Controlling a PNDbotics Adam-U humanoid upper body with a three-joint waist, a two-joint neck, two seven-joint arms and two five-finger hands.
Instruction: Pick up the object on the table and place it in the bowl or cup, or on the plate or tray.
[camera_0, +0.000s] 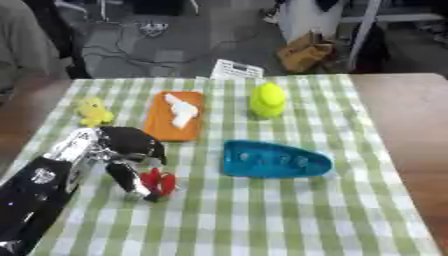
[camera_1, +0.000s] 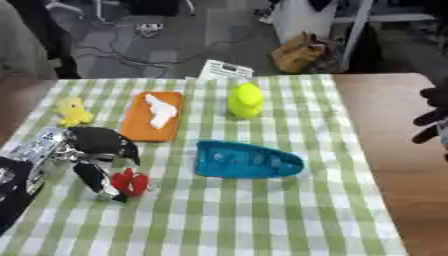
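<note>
Green-and-white checked cloth (camera_0: 262, 215) covers my table, and I count one orange tray (camera_0: 175, 116) carrying one white piece (camera_0: 181, 111), one blue dish (camera_0: 275, 160), two yellow toys (camera_0: 268, 100) (camera_0: 93, 111) and one small red object (camera_0: 158, 182). My left hand (camera_0: 122, 152) sits open beside that red, lobed object near the cloth's left edge. My right hand (camera_1: 433, 120) shows at the right edge; I cannot tell its fingers' state.

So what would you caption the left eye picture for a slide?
Robot's left hand sits open beside a small red object on the checked cloth, near an orange tray and blue dish.
</note>
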